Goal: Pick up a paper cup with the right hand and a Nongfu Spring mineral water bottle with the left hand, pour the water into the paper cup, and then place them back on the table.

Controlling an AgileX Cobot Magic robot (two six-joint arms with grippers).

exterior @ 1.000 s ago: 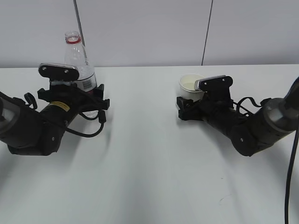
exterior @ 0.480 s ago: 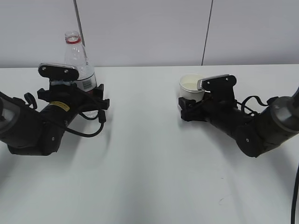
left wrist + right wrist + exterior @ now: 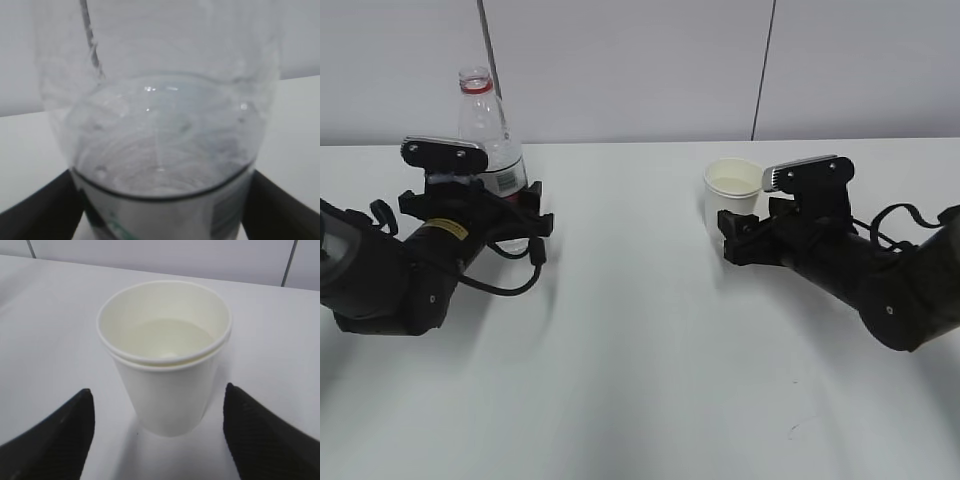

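The Nongfu Spring bottle (image 3: 485,120) stands upright at the back left of the table (image 3: 640,350), uncapped, with water (image 3: 160,125) in its lower part. My left gripper (image 3: 505,205) is shut on the bottle (image 3: 160,200) at label height, with a black finger against each side. The paper cup (image 3: 732,190) stands on the table at the back right, with water in it (image 3: 167,337). My right gripper (image 3: 730,235) is open just in front of the cup (image 3: 165,370). Its fingers (image 3: 55,440) stand well clear of the cup on both sides.
A white wall with dark vertical seams (image 3: 765,60) runs behind the table's far edge. A small dark scuff (image 3: 800,425) marks the table at the front right.
My right arm has drawn back to the right and away from the cup, which stays standing on the table. My left gripper and the bottle have barely moved.
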